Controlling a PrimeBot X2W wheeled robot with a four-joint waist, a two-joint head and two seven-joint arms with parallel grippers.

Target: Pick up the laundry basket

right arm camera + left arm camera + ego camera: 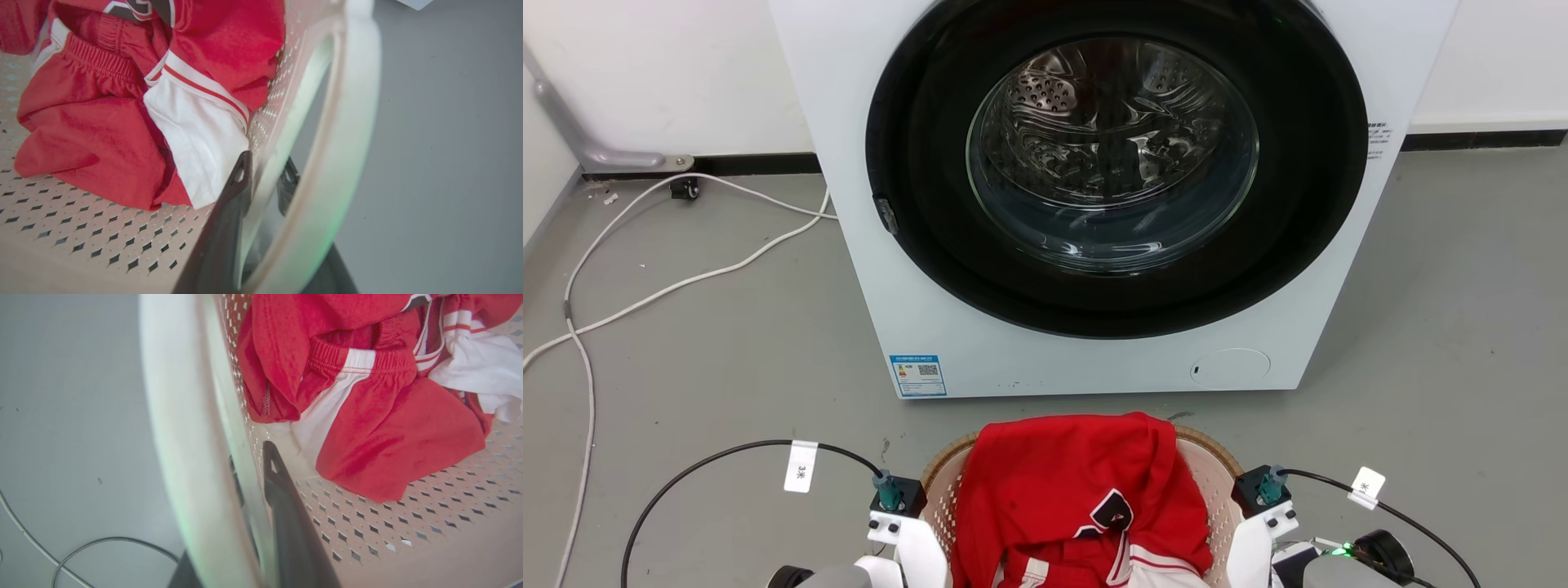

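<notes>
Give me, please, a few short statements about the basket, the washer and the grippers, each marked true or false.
1. The laundry basket holds red and white clothes. True.
2. The washer has its door open. False: the door is shut.
3. The jaws of the left gripper straddle the basket's wall. True.
4. The right gripper hangs clear of the basket. False: its jaws straddle the wall too.

basket (pixel 941 502): cream, perforated walls, brown woven rim
pose: upright
contents: red-and-white clothes (pixel 1062 490)
place: near washer (pixel 1045 359) front
</notes>
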